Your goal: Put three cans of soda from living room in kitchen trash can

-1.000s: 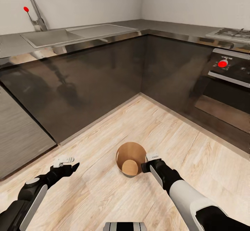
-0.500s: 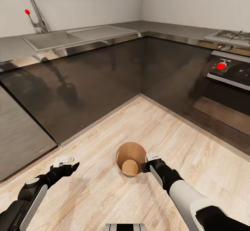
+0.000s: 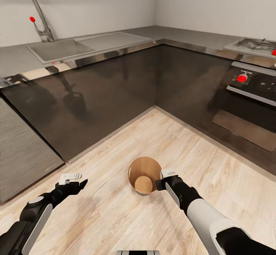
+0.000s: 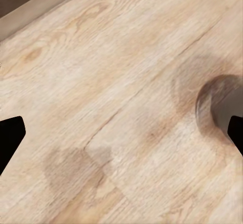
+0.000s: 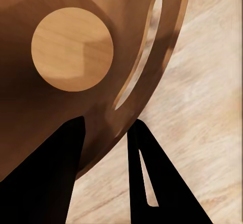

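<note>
The trash can [image 3: 144, 178] hangs above the kitchen floorboards — empty, no soda cans visible. Since a second ago the torso has risen, taking the head, both arms and the can up with it. Right gripper [image 3: 164, 178] pinches the can's rim; left gripper [image 3: 73, 181] gapes, holding nothing.

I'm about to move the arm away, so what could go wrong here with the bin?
The right gripper has its jaws straddling the trash can's rim, one inside and one outside. Pulling sideways could swing the bin hanging above the wood floor. The bin's bottom looks bare, so no can seems delivered yet.
</note>
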Controlling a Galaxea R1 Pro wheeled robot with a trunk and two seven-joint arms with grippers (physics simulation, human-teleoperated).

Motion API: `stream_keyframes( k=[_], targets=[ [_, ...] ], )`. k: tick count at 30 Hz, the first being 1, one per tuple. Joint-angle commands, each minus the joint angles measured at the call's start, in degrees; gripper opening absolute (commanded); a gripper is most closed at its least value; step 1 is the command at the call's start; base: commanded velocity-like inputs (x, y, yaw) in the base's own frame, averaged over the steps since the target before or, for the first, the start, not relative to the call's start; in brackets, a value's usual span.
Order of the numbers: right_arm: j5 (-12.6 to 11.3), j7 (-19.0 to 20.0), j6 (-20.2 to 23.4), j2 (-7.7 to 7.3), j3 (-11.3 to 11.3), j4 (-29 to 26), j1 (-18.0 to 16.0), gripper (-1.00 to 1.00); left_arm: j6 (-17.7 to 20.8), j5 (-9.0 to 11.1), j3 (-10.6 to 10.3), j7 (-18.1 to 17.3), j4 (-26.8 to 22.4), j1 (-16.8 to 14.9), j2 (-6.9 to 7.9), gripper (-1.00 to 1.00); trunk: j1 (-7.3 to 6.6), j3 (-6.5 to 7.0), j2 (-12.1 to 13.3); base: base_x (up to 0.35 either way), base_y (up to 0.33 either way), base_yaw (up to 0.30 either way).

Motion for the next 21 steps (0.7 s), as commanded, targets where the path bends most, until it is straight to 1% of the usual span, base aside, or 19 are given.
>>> stream_keyframes(
  k=[1,19,21],
  targets=[
    [-0.35,0.12,-0.03,0.01,-0.03,-0.04,-0.01,-1.00,0.00,0.00,0.00,0.00,0.01,0.00,0.00,1.00,-0.23,0.19,0.41,0.000,0.000,0.000],
    [-0.35,0.12,0.17,0.09,-0.09,-0.09,0.09,-1.00,-0.07,-0.03,-0.02,0.13,0.38,0.01,-0.14,1.00,-4.18,3.42,7.63,0.000,0.000,0.000],
    [-0.35,0.13,0.22,0.04,-0.14,-1.86,0.23,-1.00,-0.06,-0.02,-0.01,0.17,1.02,0.01,-0.16,1.00,-4.62,3.78,8.44,0.000,0.000,0.000]
  ],
)
